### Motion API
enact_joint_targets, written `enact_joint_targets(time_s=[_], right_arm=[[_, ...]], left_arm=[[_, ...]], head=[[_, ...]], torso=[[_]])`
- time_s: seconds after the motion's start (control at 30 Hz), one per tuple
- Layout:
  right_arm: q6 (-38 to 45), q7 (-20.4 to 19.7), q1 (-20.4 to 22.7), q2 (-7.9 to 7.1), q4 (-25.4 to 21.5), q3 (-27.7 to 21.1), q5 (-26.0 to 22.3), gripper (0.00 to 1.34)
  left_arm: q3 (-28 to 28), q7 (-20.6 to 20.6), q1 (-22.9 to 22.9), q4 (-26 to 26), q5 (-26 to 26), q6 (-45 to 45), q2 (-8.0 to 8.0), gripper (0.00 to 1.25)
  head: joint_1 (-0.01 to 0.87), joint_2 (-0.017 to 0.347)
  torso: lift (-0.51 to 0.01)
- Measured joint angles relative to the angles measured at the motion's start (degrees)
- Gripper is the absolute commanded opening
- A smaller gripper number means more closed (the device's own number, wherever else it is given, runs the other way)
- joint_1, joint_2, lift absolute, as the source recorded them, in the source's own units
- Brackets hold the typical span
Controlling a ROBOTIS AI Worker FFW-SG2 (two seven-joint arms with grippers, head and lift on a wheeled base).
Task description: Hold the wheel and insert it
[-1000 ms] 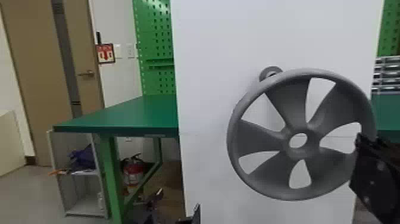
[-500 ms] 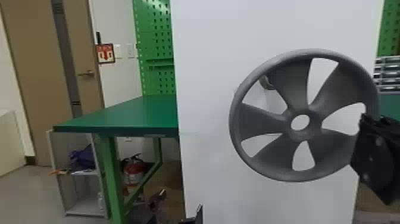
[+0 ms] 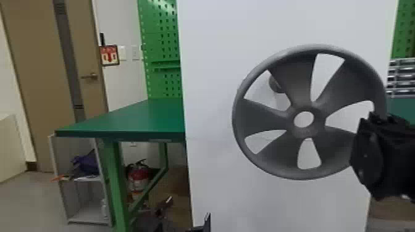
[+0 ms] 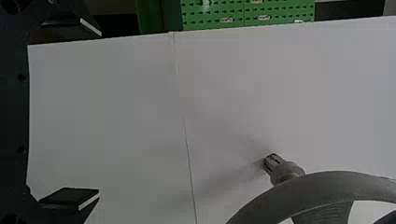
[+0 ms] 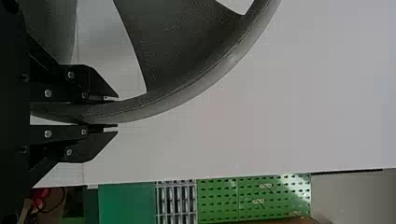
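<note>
Clasped by the right gripper [image 5: 116, 112], the wheel [image 3: 262, 118] has risen across the peg [image 3: 274, 84], its hub [image 3: 302, 132] seemingly still low, the left gripper's [image 4: 99, 113] fingers spread

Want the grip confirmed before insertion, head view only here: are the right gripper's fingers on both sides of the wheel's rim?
Observer: Yes. In the right wrist view, the right gripper has one finger on each side of the wheel's rim.
Operator: Left gripper free?
Observer: Yes. In the left wrist view, the left gripper is open, with just white panel seen between its fingers.
Operator: Shape of the peg?
Observer: In that same view, the peg has a narrower, grooved section adjoining its wider part.
</note>
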Motion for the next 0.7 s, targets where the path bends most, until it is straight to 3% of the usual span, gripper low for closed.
enact_joint_targets(time_s=[0.2,0.7], right_arm=[[0.6,-3.0,-1.1,0.00,0.0,1.6,-1.0,0.26],[1.2,-5.6,-2.9,0.00,0.0,3.0,-1.3,0.26]], left_arm=[[-0.2,0.0,0.0,0.0,0.0,0.1,0.22,1.15],[-0.6,0.0,-0.2,0.2,0.0,0.3,0.61,1.15]], head=[[0.233,0.304],[0.233,0.304]], torso=[[-0.499],[-0.499]])
